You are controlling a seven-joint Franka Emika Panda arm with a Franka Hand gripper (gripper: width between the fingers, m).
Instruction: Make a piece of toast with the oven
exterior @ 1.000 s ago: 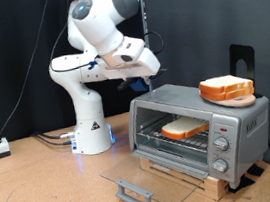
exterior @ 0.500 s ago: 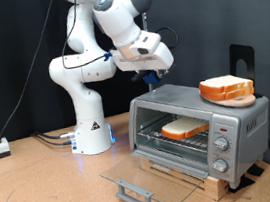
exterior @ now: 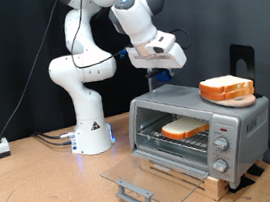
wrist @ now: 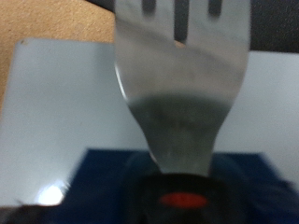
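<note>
Resting on the wire rack (exterior: 181,141) inside the oven (exterior: 202,129), whose glass door (exterior: 146,177) is folded down flat, the piece of toast (exterior: 183,127) is seen as a flat square slice with a pale cream face and an orange-tan crust, while more like slices (exterior: 226,89) are piled on the oven's roof. A small label, too blurry to read, can be made out above the round knobs (exterior: 222,148) down the front at the exterior view's right. The gripper (exterior: 157,75) is held above the oven's top, clenched on a metal spatula (wrist: 183,79) with a slotted blade and a dark handle bearing a red mark.
</note>
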